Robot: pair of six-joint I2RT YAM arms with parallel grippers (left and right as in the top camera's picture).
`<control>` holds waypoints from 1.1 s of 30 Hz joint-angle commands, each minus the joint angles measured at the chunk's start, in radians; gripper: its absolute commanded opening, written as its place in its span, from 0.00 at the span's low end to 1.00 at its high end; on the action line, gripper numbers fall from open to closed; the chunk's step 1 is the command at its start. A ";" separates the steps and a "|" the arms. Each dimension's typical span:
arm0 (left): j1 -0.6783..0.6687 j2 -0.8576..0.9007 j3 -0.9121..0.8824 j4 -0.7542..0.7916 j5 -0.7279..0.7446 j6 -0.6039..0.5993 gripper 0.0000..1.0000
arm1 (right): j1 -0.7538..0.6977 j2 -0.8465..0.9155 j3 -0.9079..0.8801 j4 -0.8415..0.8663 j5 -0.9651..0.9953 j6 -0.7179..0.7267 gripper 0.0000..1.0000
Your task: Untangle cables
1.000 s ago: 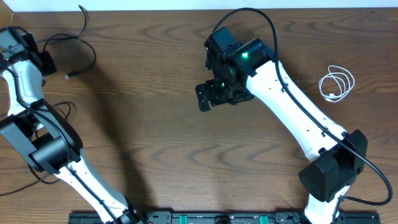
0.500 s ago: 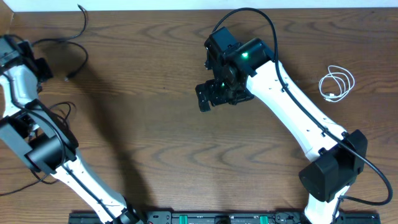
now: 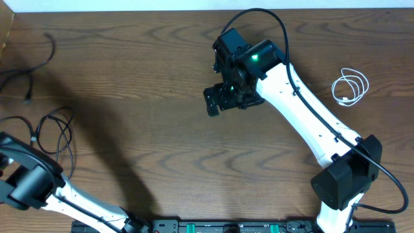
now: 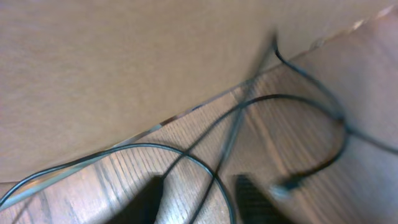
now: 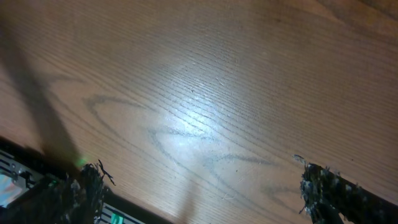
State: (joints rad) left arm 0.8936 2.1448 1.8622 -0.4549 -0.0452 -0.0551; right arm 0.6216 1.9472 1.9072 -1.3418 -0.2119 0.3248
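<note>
One black cable point(image 3: 40, 61) lies curved at the table's far left corner. A second black cable point(image 3: 58, 129) lies looped below it by the left arm. The white cable point(image 3: 350, 87) is coiled at the far right. My left gripper is out of the overhead view. In the blurred left wrist view its fingers point(image 4: 202, 199) are apart, with the black cable point(image 4: 311, 106) running between them and its plug point(image 4: 291, 183) beside the right finger. My right gripper point(image 3: 220, 101) hangs open and empty over bare wood at mid-table, and it also shows in the right wrist view point(image 5: 199, 193).
A tan box or wall point(image 4: 124, 62) borders the table's far left corner and shows in the overhead view point(image 3: 5, 26). A black rail with green lights point(image 3: 226, 226) runs along the front edge. The right arm's thick black wire point(image 3: 272, 16) arches over it.
My left gripper has swung left out of the overhead view. The top-left black cable has shifted left with it. The right arm has not moved.
</note>
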 commanded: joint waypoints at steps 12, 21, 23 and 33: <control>-0.092 -0.017 0.007 -0.020 0.198 -0.028 0.77 | 0.008 -0.014 -0.006 0.003 0.004 -0.005 0.99; -0.233 -0.008 0.007 -0.061 0.084 0.066 0.72 | 0.008 -0.014 -0.027 0.007 0.004 -0.005 0.99; -0.256 -0.008 0.007 -0.068 -0.046 0.062 0.73 | 0.008 -0.014 -0.047 0.009 0.004 -0.005 0.99; -0.221 -0.008 0.007 -0.128 -0.285 -0.010 0.73 | 0.008 -0.014 -0.141 0.058 0.003 -0.004 0.99</control>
State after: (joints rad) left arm 0.6353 2.1384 1.8622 -0.5690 -0.2356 -0.0315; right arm 0.6216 1.9472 1.7809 -1.2934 -0.2115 0.3248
